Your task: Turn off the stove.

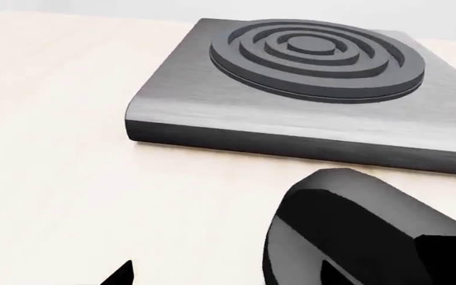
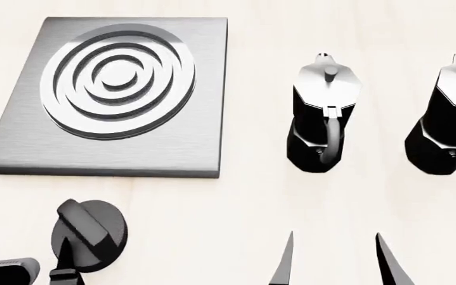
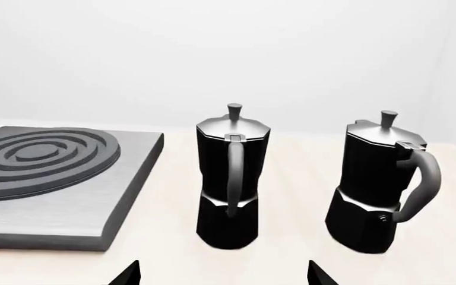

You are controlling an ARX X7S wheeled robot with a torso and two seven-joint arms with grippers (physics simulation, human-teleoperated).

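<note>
The stove (image 2: 22,148) is a flat brushed-grey slab with a ringed round burner (image 2: 119,80), at the far left of the table. It also shows in the left wrist view (image 1: 212,101) and the right wrist view (image 3: 69,214). The round black ridged knob (image 2: 93,228) lies on the table just in front of the slab. My left gripper (image 2: 24,255) is open and sits low beside the knob, with one fingertip (image 2: 64,252) over the knob's near side. In the left wrist view the knob (image 1: 355,219) lies off to one side of the open gripper (image 1: 228,274). My right gripper (image 2: 335,261) is open and empty.
Two black moka pots with silver lids (image 2: 323,113) (image 2: 450,119) stand upright to the right of the stove, handles towards me. They show in the right wrist view (image 3: 232,178) (image 3: 379,184), beyond the open right gripper (image 3: 224,274). The table (image 2: 236,202) is pale wood.
</note>
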